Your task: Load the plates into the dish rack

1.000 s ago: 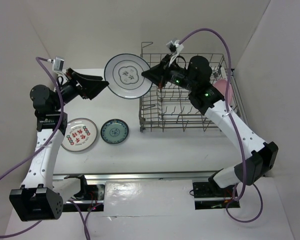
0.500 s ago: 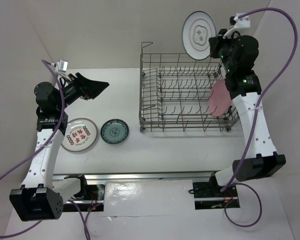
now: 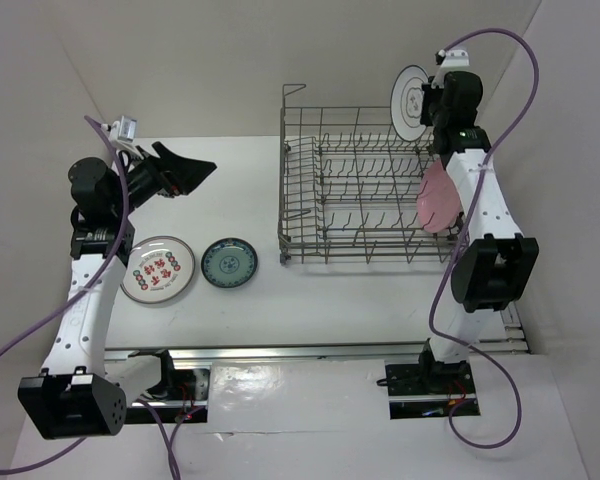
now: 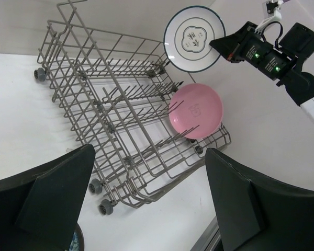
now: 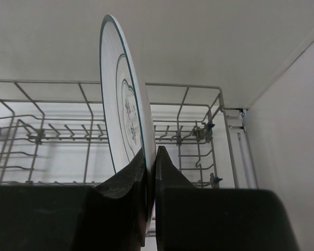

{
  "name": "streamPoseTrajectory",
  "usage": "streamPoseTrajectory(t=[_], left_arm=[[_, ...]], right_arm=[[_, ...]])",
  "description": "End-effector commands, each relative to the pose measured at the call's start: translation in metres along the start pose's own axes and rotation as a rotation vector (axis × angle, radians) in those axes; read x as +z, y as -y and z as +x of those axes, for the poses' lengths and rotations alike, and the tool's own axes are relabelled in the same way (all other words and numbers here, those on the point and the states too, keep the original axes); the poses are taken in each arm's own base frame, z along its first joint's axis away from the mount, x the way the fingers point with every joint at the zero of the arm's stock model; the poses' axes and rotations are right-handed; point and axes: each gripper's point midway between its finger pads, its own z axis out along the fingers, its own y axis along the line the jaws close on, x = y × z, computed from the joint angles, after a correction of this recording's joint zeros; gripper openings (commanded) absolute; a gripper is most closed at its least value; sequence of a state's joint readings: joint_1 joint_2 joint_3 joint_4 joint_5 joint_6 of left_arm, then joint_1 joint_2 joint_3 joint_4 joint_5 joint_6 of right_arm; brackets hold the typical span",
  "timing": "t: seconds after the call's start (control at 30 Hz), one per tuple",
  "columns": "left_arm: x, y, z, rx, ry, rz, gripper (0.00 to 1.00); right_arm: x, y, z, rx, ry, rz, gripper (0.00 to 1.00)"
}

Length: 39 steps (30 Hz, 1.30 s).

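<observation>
White dark-rimmed round plate (image 5: 123,120), edge-pinched in the clamped right hand (image 5: 150,172), could swivel and miss the tines of the grey wire dish rack (image 3: 365,190); left hand (image 3: 195,168) gapes empty.

Both arms wear white shells on the long links, with chunky black housings at every joint. The left arm (image 3: 85,300) ends in the left gripper (image 4: 149,151), whose fingers (image 4: 52,193) are broad matte-black wedges. Two green lights (image 4: 255,54) glow on the black wrist of the right arm (image 3: 480,195). A purple cable (image 3: 485,444) trails off each arm, and a small white box (image 3: 125,127) sits by the wrist. At six o'clock, thin red wires show under the bases.
</observation>
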State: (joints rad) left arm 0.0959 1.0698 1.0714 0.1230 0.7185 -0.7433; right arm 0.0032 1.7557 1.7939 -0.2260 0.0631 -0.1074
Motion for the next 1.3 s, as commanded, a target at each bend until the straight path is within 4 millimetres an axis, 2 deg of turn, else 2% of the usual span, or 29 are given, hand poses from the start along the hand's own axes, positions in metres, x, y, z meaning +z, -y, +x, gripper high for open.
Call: streamPoseTrajectory(t=[0.0, 0.17, 0.27, 0.33, 0.4, 0.57, 0.67, 0.87, 1.0, 1.03, 1.07, 1.1, 1.27], left_arm=[[0.0, 0.006, -0.014, 0.05, 0.024, 0.015, 1.0], [0.0, 0.006, -0.014, 0.05, 0.024, 0.015, 1.0], [0.0, 0.009, -0.014, 0.046, 0.023, 0.026, 1.0], [0.0, 0.009, -0.014, 0.046, 0.023, 0.026, 1.0], [0.0, 0.009, -0.014, 0.046, 0.023, 0.026, 1.0], [0.0, 0.01, -0.013, 0.046, 0.017, 0.033, 1.0], [0.0, 0.01, -0.013, 0.046, 0.017, 0.033, 1.0], [0.0, 0.011, -0.014, 0.043, 0.022, 0.037, 1.0], [0.0, 0.013, -0.013, 0.043, 0.016, 0.044, 1.0], [0.0, 0.013, -0.013, 0.043, 0.016, 0.044, 1.0], [0.0, 0.013, -0.013, 0.043, 0.016, 0.044, 1.0], [0.0, 0.013, -0.013, 0.043, 0.016, 0.044, 1.0], [0.0, 0.011, -0.014, 0.043, 0.022, 0.037, 1.0]], right_arm=[[0.0, 0.017, -0.044, -0.025, 0.143, 0.088, 0.0], [0.006, 0.021, -0.039, -0.057, 0.163, 0.185, 0.0], [0.014, 0.02, -0.02, -0.061, 0.135, 0.191, 0.0], [0.015, 0.02, -0.018, -0.061, 0.135, 0.191, 0.0], [0.02, 0.019, -0.005, -0.074, 0.115, 0.19, 0.0], [0.028, 0.018, 0.009, -0.099, 0.089, 0.188, 0.0], [0.028, 0.018, 0.009, -0.099, 0.089, 0.188, 0.0], [0.037, 0.015, 0.022, -0.114, 0.063, 0.174, 0.0], [0.04, 0.022, 0.025, -0.112, 0.06, 0.194, 0.0], [0.04, 0.022, 0.02, -0.11, 0.07, 0.195, 0.0], [0.042, 0.021, 0.027, -0.113, 0.052, 0.193, 0.0], [0.042, 0.022, 0.023, -0.111, 0.061, 0.194, 0.0], [0.048, 0.022, 0.038, -0.116, 0.031, 0.199, 0.0]])
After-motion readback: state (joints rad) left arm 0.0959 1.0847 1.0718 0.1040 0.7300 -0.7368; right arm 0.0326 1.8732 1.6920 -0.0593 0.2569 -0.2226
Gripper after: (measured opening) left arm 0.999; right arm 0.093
